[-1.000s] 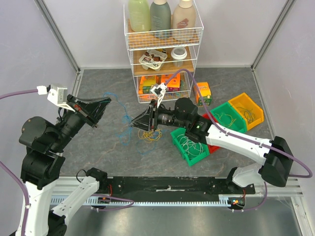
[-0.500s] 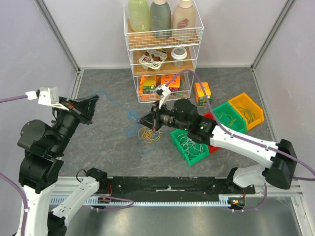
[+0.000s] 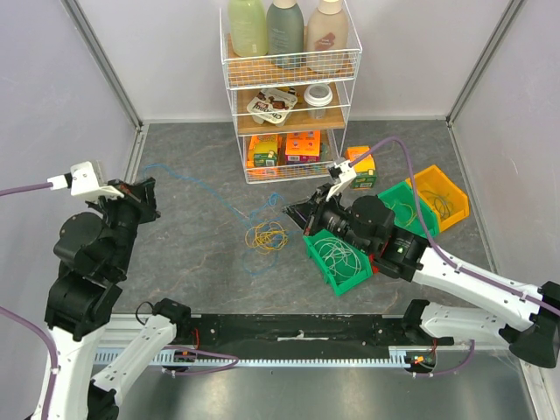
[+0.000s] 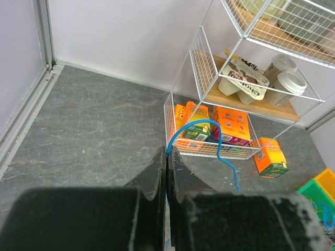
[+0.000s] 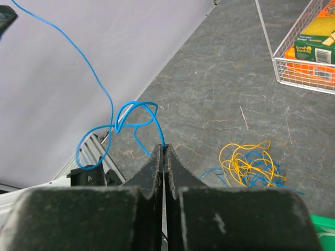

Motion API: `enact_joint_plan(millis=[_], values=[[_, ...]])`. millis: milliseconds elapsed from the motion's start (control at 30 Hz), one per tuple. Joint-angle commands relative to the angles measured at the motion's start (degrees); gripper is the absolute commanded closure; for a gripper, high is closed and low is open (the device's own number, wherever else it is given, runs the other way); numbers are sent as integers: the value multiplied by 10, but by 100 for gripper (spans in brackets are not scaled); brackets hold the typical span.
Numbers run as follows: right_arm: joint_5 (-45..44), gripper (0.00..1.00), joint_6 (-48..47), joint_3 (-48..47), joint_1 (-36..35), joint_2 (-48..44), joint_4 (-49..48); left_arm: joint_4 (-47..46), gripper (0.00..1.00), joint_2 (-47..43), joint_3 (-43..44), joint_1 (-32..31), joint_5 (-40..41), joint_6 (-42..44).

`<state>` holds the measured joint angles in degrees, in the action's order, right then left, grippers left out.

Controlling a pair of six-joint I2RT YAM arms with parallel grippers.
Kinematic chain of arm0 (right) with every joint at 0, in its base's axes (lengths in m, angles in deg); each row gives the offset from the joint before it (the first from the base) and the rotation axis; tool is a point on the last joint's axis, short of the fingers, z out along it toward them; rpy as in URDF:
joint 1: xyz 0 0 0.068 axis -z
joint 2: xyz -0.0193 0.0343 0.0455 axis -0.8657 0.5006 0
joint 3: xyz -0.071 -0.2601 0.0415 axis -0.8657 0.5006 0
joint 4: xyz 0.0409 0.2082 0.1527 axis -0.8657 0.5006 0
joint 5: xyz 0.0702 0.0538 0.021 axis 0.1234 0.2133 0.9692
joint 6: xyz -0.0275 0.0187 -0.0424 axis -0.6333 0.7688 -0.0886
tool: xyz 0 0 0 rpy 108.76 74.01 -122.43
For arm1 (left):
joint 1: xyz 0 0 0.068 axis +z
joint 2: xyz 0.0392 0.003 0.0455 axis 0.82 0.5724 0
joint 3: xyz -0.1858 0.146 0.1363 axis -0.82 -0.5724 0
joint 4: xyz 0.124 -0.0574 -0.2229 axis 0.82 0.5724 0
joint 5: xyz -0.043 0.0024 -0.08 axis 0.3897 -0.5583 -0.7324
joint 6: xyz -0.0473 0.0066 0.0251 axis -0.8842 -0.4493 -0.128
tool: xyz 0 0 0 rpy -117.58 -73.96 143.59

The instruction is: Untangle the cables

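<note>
A thin blue cable (image 3: pixel 194 181) runs across the table between my two grippers. The left gripper (image 3: pixel 147 194) is at the far left, shut on one end of the blue cable (image 4: pixel 194 124), which arcs out from its tips (image 4: pixel 167 151). Near the table's middle, the right gripper (image 3: pixel 297 211) is shut on the blue cable (image 5: pixel 131 111) at its tips (image 5: pixel 164 148), with a loose loop just beyond. A yellow cable bundle (image 3: pixel 265 236) lies on the table with some blue strands in it (image 5: pixel 250 162). White cables (image 3: pixel 339 254) lie in the near green bin.
A white wire rack (image 3: pixel 289 96) with bottles, cups and boxes stands at the back centre. An orange box (image 3: pixel 360 166) lies beside it. Green bins (image 3: pixel 308 241) (image 3: pixel 391 194), a yellow bin (image 3: pixel 454 194) and a red one sit at the right.
The right gripper has shut on the blue cable and drawn back to the right. The left arm pulled back to the left, stretching the blue cable away from the yellow bundle.
</note>
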<state>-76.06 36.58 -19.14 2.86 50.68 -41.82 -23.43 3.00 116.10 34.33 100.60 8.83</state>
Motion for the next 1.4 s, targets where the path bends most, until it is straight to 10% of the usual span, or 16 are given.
enact_joint_plan(millis=[0,267,533,800,1033,1167,1367], values=[[12,100,-19,-4,0,-8,-45,-11,98,-1,-11,-1,18,24],[-95,100,-105,-71,0,-7,158,-4,98,-9,-6,0,88,37],[23,100,-174,-152,-1,58,370,-34,98,-54,-4,-1,237,43],[-448,100,-20,-231,10,113,646,-147,98,-96,16,-8,339,140],[-552,100,70,-243,39,27,684,-159,98,-104,-10,-18,343,160],[-442,100,-43,-221,43,-5,572,-117,98,-90,-7,-22,250,114],[46,100,-165,-160,42,-1,326,-70,98,24,-10,-22,-239,4]])
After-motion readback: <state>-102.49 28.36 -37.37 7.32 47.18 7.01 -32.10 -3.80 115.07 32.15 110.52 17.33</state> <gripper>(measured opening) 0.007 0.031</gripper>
